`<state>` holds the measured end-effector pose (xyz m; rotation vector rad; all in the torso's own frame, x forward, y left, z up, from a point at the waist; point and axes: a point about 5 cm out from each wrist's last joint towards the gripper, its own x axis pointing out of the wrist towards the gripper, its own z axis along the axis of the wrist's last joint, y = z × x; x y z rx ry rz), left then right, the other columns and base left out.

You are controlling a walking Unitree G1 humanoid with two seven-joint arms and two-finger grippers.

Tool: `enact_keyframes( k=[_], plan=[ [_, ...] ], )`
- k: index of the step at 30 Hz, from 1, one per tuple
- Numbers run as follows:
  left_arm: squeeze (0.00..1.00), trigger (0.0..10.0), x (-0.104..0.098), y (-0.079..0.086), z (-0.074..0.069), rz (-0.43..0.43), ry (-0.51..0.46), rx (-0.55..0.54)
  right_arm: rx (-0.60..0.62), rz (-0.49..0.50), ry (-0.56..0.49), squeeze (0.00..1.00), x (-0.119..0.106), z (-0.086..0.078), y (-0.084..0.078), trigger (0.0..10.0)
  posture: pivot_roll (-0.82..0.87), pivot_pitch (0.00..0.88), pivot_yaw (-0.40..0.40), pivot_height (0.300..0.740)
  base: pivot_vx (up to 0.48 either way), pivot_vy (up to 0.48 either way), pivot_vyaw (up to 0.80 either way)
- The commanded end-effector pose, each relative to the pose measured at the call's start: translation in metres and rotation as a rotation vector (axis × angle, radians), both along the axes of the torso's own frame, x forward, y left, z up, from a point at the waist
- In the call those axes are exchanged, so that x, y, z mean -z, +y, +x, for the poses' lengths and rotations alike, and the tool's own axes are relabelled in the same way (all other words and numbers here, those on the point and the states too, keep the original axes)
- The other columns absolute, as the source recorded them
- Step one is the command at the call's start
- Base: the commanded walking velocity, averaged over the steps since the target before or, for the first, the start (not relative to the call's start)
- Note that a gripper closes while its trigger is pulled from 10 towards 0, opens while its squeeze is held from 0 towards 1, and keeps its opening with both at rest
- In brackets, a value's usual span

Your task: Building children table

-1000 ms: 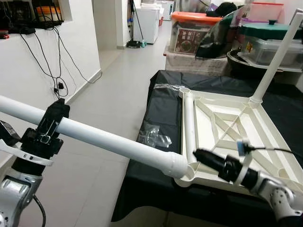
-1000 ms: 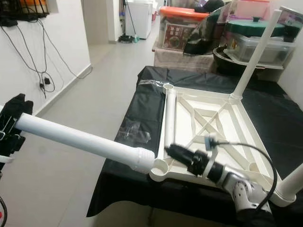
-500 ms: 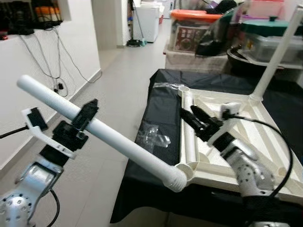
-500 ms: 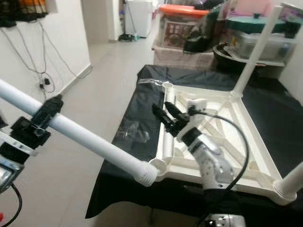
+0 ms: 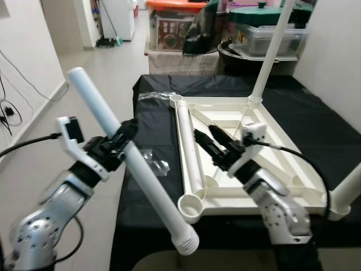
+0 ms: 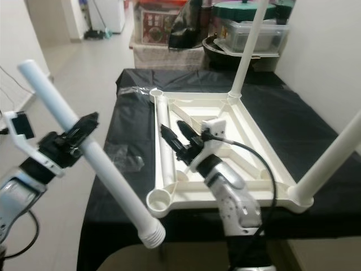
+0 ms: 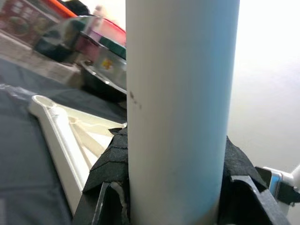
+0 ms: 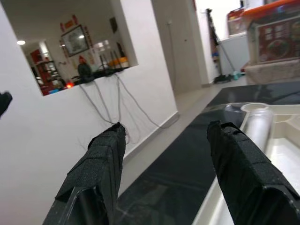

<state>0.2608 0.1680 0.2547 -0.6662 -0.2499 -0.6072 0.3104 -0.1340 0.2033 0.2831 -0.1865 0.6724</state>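
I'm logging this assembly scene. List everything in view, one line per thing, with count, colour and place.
table top: one, white, upside down on the black cloth.
fitted legs: two, white, standing in far and near right corners.
loose leg: one, white, lying along the top's left edge.
held leg: one, white, tilted over the floor.
black cloth: one, covering the surface.
plastic bag: one, clear, on the cloth.
storage boxes: several, mixed colours, behind.
left gripper: shut on held leg.
right gripper: open above the table top.

I'm seeing the white table top (image 5: 248, 152) lying upside down on the black cloth, two legs standing, and a held white leg (image 5: 131, 164) tilting, ribbed end down.
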Motion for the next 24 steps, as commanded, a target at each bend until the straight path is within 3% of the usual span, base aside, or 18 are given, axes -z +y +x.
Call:
enact_keyframes(
  k=[1, 5, 6, 7, 8, 10, 16, 19, 24],
  plan=[
    [0.00, 10.0, -0.003, 0.002, -0.002, 0.006, -0.010, -0.007, -0.058, -0.001, -0.002, 0.00, 0.000, -0.004, 0.010, 10.0, 0.06, 0.000, -0.041, 0.740, 0.000, 0.000, 0.00],
    [0.00, 10.0, -0.006, -0.010, -0.010, -0.021, -0.026, 0.122, -0.094, -0.010, 0.008, 0.00, 0.002, -0.008, 0.017, 10.0, 0.07, 0.000, -0.039, 0.740, 0.000, 0.000, 0.00],
    [0.00, 10.0, -0.008, -0.017, -0.018, -0.027, -0.050, 0.206, -0.103, -0.011, 0.015, 0.00, 0.003, -0.009, 0.018, 10.0, 0.07, 0.000, -0.040, 0.740, 0.000, 0.000, 0.00],
    [0.00, 10.0, -0.008, -0.017, -0.018, -0.027, -0.050, 0.206, -0.103, -0.011, 0.015, 0.00, 0.003, -0.009, 0.018, 10.0, 0.07, 0.000, -0.040, 0.740, 0.000, 0.000, 0.00],
    [0.00, 10.0, -0.007, -0.025, -0.028, -0.029, -0.069, 0.311, -0.115, -0.013, 0.022, 0.00, 0.004, -0.010, 0.020, 10.0, 0.07, 0.000, -0.038, 0.740, 0.000, 0.000, 0.00],
    [0.00, 10.0, -0.006, -0.028, -0.030, -0.028, -0.067, 0.342, -0.118, -0.014, 0.023, 0.00, 0.004, -0.010, 0.020, 10.0, 0.07, 0.000, -0.038, 0.740, 0.000, 0.000, 0.00],
    [0.00, 10.0, 0.000, -0.033, -0.035, -0.026, -0.050, 0.378, -0.116, -0.013, 0.020, 0.00, 0.003, -0.009, 0.017, 10.0, 0.06, 0.000, -0.039, 0.740, 0.000, 0.000, 0.00],
    [0.00, 10.0, 0.008, -0.038, -0.031, 0.006, -0.027, 0.318, -0.074, -0.018, 0.014, 0.00, 0.002, -0.007, 0.010, 10.0, 0.06, 0.000, -0.039, 0.740, 0.000, 0.000, 0.00],
    [0.00, 10.0, 0.009, -0.038, -0.030, -0.001, -0.020, 0.329, -0.068, -0.023, 0.019, 0.00, 0.004, -0.006, 0.010, 10.0, 0.06, 0.000, -0.037, 0.740, -0.120, 0.000, 0.00]
  ],
)
